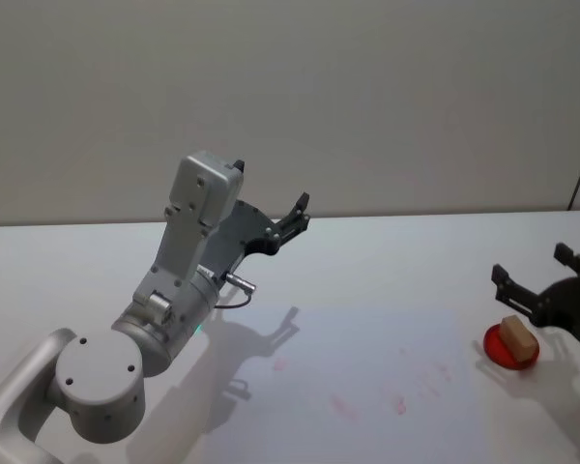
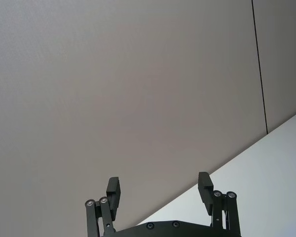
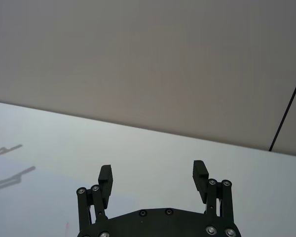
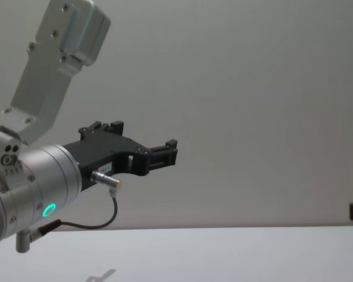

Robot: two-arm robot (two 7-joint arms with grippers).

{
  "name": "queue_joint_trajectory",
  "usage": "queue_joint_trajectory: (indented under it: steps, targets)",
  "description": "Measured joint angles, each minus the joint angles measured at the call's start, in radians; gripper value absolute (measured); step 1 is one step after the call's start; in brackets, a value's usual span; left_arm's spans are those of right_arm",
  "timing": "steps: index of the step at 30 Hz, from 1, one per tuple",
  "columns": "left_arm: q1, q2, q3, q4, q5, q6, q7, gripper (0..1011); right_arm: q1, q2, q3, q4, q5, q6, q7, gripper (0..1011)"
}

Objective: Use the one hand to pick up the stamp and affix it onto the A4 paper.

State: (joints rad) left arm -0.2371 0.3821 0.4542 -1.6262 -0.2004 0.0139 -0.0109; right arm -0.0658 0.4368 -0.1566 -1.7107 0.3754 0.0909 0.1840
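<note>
The stamp [image 1: 515, 335] is a tan wooden block standing on a round red ink pad [image 1: 509, 349] at the table's right side. My right gripper [image 1: 532, 264] hovers just behind and above it, open, holding nothing; the right wrist view shows its fingers [image 3: 105, 178] spread over bare table. The A4 paper [image 1: 367, 348] lies flat in the table's middle, white with faint pink marks [image 1: 398, 404]. My left gripper [image 1: 295, 215] is raised high on the left, open and empty, with its fingers [image 2: 113, 191] pointing at the wall; it also shows side-on [image 4: 167, 150].
The white table [image 1: 416, 251] runs back to a plain grey wall. My bulky left arm [image 1: 174, 290] fills the near left and throws a shadow across the paper's left part.
</note>
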Motion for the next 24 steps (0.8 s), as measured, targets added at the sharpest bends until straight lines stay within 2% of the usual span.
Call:
queue_joint_trajectory:
  steps: [12, 24]
  targets:
    - [0.0, 0.0, 0.0, 0.0, 0.0, 0.0, 0.0, 1001, -0.05, 0.025, 0.018, 0.007, 0.059, 0.033, 0.001, 1001]
    - [0.0, 0.0, 0.0, 0.0, 0.0, 0.0, 0.0, 1001, -0.074, 0.032, 0.024, 0.014, 0.072, 0.04, -0.016, 1001]
